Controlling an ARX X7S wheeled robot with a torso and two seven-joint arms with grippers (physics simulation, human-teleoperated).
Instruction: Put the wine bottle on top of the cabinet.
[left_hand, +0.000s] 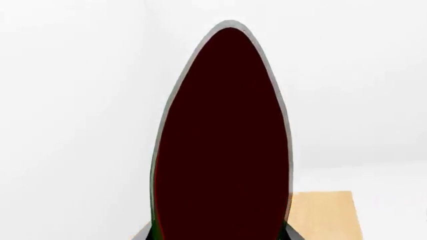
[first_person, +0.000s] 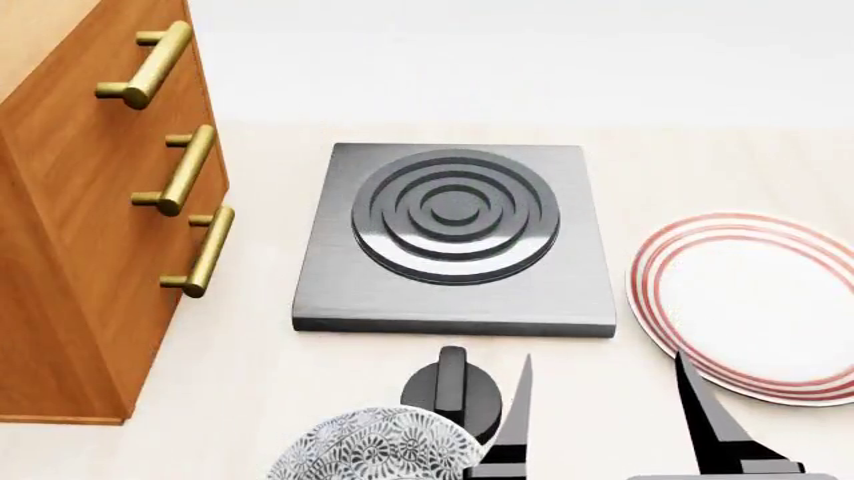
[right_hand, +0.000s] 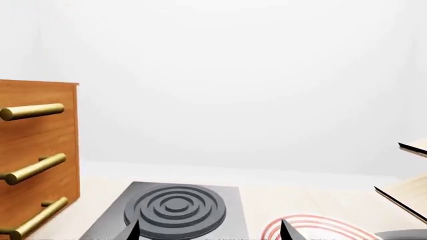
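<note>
Patterned bowl (first_person: 374, 445): contents unseen. Striped plate (first_person: 747, 300): bare. Right gripper (first_person: 607, 410): fingers spread, holding nothing. Left gripper: state indeterminable. Cabinet (first_person: 80, 250): drawers closed.

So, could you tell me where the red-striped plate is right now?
In the head view the red-striped plate lies flat on the pale counter at the right, just beside the square metal hob, ahead of the right gripper.

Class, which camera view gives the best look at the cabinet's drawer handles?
The head view: all three brass handles on the cabinet show whole, from above. The right wrist view shows three handles too, side-on, but the frame's edge cuts them off. The left wrist view shows no handles; a dark object stands in its middle.
</note>
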